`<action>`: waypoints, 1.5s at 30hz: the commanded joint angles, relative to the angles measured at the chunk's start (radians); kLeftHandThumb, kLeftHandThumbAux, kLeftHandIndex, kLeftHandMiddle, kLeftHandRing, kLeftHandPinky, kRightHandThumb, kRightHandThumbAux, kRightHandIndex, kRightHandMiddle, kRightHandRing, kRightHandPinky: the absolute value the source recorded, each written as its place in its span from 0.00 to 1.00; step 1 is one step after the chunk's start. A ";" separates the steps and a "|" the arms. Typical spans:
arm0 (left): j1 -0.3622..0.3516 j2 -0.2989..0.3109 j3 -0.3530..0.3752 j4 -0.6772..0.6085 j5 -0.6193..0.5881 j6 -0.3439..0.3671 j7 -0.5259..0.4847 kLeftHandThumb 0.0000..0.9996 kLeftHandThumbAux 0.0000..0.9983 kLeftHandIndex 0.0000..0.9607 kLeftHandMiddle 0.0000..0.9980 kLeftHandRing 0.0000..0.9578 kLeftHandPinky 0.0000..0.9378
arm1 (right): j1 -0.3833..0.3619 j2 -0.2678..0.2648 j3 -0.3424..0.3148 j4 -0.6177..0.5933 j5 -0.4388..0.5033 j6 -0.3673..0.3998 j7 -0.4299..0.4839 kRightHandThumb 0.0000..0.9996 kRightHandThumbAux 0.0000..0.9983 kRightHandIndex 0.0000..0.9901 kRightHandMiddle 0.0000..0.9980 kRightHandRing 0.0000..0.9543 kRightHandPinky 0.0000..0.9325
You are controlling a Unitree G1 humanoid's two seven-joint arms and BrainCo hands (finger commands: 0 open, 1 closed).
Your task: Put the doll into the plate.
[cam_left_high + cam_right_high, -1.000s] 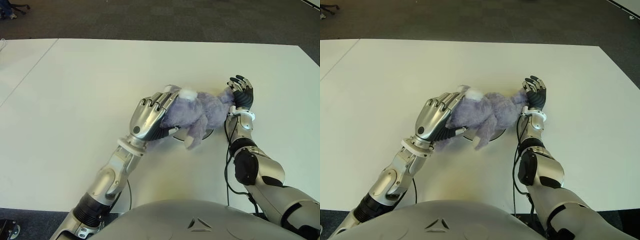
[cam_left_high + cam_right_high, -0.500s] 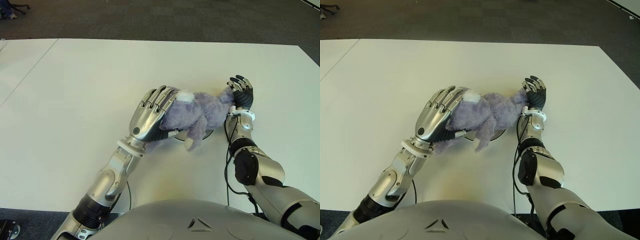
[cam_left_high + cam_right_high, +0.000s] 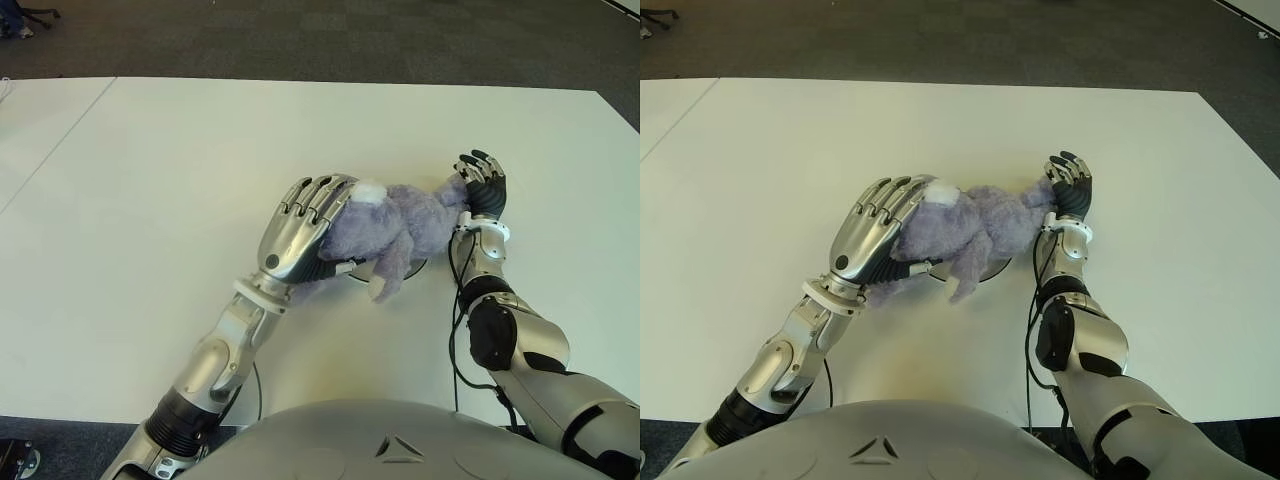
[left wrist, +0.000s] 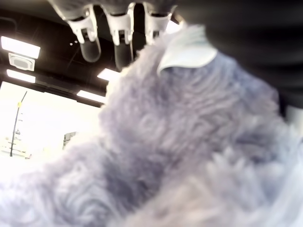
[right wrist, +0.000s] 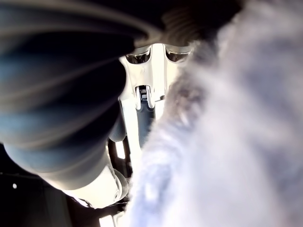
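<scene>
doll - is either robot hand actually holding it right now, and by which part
Neither grips it. The left robot hand lies over the doll at its left end with fingers opened out; the right robot hand is open at the doll's right end. The doll lies over the plate.

Both eye views: head-mounted, looking forward and down over the white bench (image 3: 180,170), slightly offset sideways, sharing the same scene: both arms, the purple plush doll (image 3: 395,228), floor beyond. Left wrist view: right against the doll's fur, facing up toward ceiling lights. Right wrist view: equally close, probably same fur, mostly blocked.
</scene>
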 commanded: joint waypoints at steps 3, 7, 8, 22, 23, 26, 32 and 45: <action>-0.007 0.065 0.069 -0.025 -0.082 -0.014 -0.122 0.03 0.40 0.00 0.07 0.05 0.00 | 0.206 0.107 0.003 0.135 0.001 0.094 -0.014 0.43 0.86 0.29 0.36 0.40 0.43; -0.031 0.099 0.139 -0.037 -0.162 -0.033 -0.155 0.02 0.41 0.00 0.07 0.05 0.00 | 0.205 0.109 0.003 0.135 0.002 0.094 -0.014 0.43 0.86 0.29 0.36 0.40 0.42; -0.053 0.111 0.179 -0.017 -0.207 -0.046 -0.143 0.02 0.41 0.00 0.07 0.05 0.00 | 0.206 0.110 0.002 0.135 0.003 0.094 -0.011 0.42 0.86 0.29 0.36 0.40 0.42; -0.107 0.109 0.423 0.024 -0.477 -0.145 -0.034 0.00 0.32 0.00 0.10 0.07 0.00 | 0.207 0.116 0.001 0.134 0.006 0.090 -0.001 0.42 0.87 0.29 0.35 0.39 0.42; -0.110 0.108 0.436 0.023 -0.493 -0.148 -0.036 0.00 0.30 0.00 0.10 0.09 0.00 | 0.207 0.117 0.002 0.134 0.005 0.089 -0.002 0.42 0.87 0.29 0.34 0.39 0.42; -0.111 0.116 0.496 0.034 -0.563 -0.178 -0.035 0.00 0.30 0.00 0.09 0.10 0.00 | 0.207 0.118 0.004 0.134 0.002 0.089 -0.006 0.42 0.87 0.29 0.34 0.39 0.42; -0.101 0.138 0.589 0.125 -0.636 -0.254 -0.005 0.00 0.32 0.00 0.08 0.10 0.00 | 0.206 0.117 0.006 0.134 0.002 0.093 -0.007 0.42 0.86 0.28 0.35 0.39 0.41; -0.126 0.159 0.707 0.110 -0.753 -0.225 -0.077 0.00 0.29 0.00 0.12 0.09 0.00 | 0.207 0.114 0.017 0.135 -0.003 0.092 -0.010 0.41 0.86 0.28 0.34 0.38 0.41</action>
